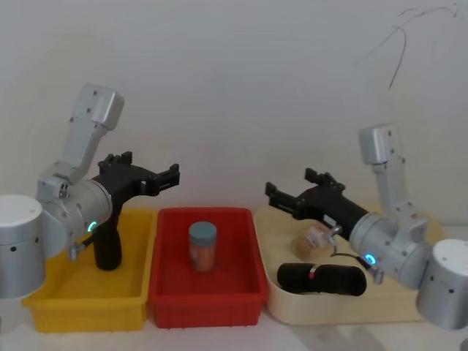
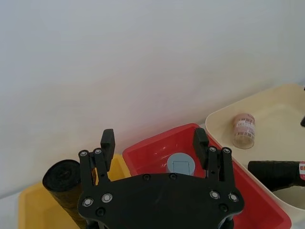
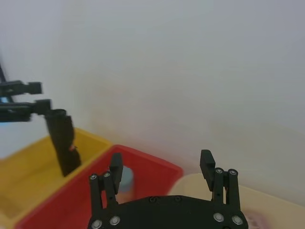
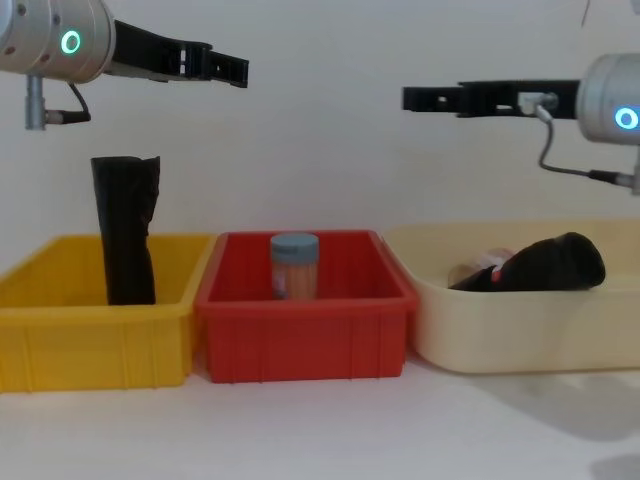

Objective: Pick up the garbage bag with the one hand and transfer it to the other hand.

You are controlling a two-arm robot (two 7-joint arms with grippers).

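Note:
The garbage bag (image 1: 322,279) is a smooth black roll with a small red mark, lying on its side in the cream tray (image 1: 344,314); it also shows at the tray's front left and in the left wrist view (image 2: 274,171). My left gripper (image 1: 172,178), on the arm with the green light, hangs open and empty high above the yellow bin (image 4: 235,70) (image 2: 153,138). My right gripper (image 1: 272,194), on the arm with the blue light, is open and empty, raised above the cream tray's left end (image 4: 410,98) (image 3: 161,162). Neither touches the bag.
Another black roll (image 1: 108,245) with an uneven top stands upright in the yellow bin (image 1: 80,303). A grey-lidded jar (image 1: 202,245) stands in the red bin (image 1: 205,300) between them. A small jar (image 1: 313,238) lies in the cream tray behind the bag. A white wall is close behind.

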